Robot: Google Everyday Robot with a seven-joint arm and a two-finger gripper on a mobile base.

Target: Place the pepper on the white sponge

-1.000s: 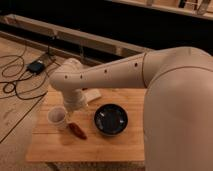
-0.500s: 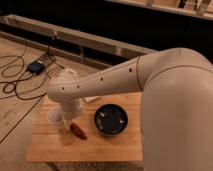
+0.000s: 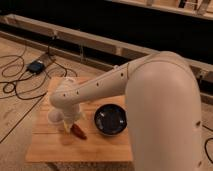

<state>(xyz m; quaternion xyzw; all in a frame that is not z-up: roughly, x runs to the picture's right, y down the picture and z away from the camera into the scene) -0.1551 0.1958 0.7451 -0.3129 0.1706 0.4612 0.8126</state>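
The pepper (image 3: 78,131), small, dark red-brown and tapered, lies on the wooden table (image 3: 100,147) left of the black bowl. My gripper (image 3: 70,124) points down at the end of the white arm, just above and to the left of the pepper, close to it or touching it. The white sponge is hidden, behind the arm.
A black bowl (image 3: 110,120) stands in the middle of the table, right of the pepper. A white cup (image 3: 54,117) stands at the left, partly covered by my wrist. Cables and a small dark box (image 3: 36,66) lie on the floor at left. A long rail runs behind the table.
My arm has moved down over the table. It now covers the sponge and part of the cup, and the gripper has come down next to the pepper. The pepper has not moved.
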